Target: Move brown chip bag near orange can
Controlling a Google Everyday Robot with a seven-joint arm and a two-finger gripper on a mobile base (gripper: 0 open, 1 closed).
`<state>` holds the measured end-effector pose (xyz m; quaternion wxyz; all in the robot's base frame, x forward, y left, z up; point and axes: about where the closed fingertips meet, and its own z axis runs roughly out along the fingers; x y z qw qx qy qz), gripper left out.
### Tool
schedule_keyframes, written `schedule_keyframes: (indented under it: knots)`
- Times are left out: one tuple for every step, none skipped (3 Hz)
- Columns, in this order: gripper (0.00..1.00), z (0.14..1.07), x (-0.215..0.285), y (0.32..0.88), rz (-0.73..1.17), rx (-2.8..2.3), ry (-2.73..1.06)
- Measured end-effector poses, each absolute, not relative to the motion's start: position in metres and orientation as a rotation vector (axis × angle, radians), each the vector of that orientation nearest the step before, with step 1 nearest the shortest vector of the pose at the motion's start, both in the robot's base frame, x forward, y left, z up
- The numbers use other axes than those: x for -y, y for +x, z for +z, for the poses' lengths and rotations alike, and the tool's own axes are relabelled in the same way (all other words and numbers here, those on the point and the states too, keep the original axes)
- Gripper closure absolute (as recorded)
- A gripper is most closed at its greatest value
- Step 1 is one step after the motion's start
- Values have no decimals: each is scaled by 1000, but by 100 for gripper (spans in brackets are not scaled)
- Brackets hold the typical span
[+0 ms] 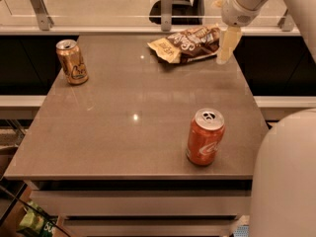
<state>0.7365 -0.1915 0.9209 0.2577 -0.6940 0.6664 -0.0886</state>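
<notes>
The brown chip bag (187, 43) lies flat at the far right of the table, crinkled, with cream ends. The orange can (72, 62), golden amber with a silver top, stands upright at the far left, well apart from the bag. My gripper (225, 47) hangs down from the arm at the upper right, right beside the bag's right end and low over the table. It holds nothing that I can see.
A deeper red-orange can (205, 137) stands upright near the table's (123, 132) front right. A glass rail with metal posts (167, 6) runs along the far edge. My own pale body (286, 181) fills the lower right corner.
</notes>
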Motion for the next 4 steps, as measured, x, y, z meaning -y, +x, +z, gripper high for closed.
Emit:
schedule_keyframes:
  knots:
    - [0,905,186,750,-216,-1789,-1892]
    - [0,891,181,764,-224,-1775,-1897]
    - [0,877,175,777,-233,-1758,-1913]
    - [0,863,166,786,-227,-1744,-1939]
